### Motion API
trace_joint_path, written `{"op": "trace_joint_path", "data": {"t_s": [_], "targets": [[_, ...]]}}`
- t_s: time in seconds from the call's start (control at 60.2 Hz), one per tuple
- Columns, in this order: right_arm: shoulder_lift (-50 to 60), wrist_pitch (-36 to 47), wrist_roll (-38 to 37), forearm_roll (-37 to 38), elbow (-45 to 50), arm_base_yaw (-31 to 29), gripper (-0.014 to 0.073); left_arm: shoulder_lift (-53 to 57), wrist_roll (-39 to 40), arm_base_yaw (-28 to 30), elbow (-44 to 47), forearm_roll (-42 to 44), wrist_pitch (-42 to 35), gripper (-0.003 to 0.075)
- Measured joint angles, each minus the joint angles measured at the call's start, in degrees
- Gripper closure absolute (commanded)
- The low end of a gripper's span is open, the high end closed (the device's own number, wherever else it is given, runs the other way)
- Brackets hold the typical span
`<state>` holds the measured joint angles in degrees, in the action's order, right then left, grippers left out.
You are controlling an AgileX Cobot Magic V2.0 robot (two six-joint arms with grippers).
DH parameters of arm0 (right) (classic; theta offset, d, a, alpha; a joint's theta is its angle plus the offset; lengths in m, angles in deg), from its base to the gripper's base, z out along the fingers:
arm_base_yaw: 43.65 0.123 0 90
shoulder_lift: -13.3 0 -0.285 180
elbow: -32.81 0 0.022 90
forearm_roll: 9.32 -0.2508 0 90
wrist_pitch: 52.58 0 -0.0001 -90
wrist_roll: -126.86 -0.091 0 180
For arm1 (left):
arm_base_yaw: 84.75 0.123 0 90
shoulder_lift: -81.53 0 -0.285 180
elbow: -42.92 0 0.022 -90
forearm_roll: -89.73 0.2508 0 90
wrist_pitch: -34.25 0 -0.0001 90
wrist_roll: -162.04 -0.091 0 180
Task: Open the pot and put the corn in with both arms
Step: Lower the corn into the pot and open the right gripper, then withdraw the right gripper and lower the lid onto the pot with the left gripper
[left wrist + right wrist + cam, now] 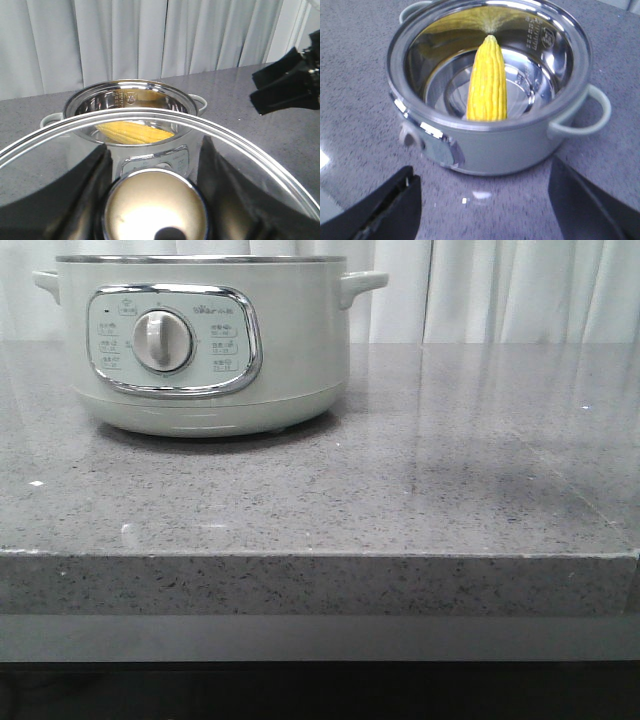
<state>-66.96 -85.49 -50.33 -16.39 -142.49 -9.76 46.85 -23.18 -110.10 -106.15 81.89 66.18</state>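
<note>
As the corn (488,80) already lies inside the pot (492,90), the step in hand is, in my judgement, the very end of the task: the pot stands open and the cob rests on its steel floor, its pointed end toward the far wall in the right wrist view. What remains, if anything, is only to take both arms away, or to set the lid (150,145) somewhere; the task sentence does not ask to close the pot.

The left hand (155,165) is clamped on the knob (155,210) of the glass lid, with 1 dark finger on each side of it, and it holds the lid in the air on the panel side of the pot, apart from the rim. Through the glass the cob shows in the bowl.

The right hand (485,210) has its 2 fingers wide apart and holds nothing. It hovers above the bench (360,75), near the pot on the side of the control panel, well apart from the corn.

The next move calls for care with the lid, because glass can slip or strike the steel rim.

In the front view the pot (205,340) stands on the bench at the left; neither arm shows there.
</note>
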Motion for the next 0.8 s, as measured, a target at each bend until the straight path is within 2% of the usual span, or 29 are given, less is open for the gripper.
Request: {"op": "trace_joint_path", "data": {"t_s": [0.499, 0.798], "targets": [[27.43, 5.84, 0.00, -1.66, 25.95, 0.00, 0.0044, 0.00, 0.00, 0.00, 0.00, 0.00, 0.00, 0.0479], [35.95, 6.64, 0.00, -2.13, 30.07, 0.00, 0.0044, 0.00, 0.00, 0.00, 0.00, 0.00, 0.00, 0.0479]]}}
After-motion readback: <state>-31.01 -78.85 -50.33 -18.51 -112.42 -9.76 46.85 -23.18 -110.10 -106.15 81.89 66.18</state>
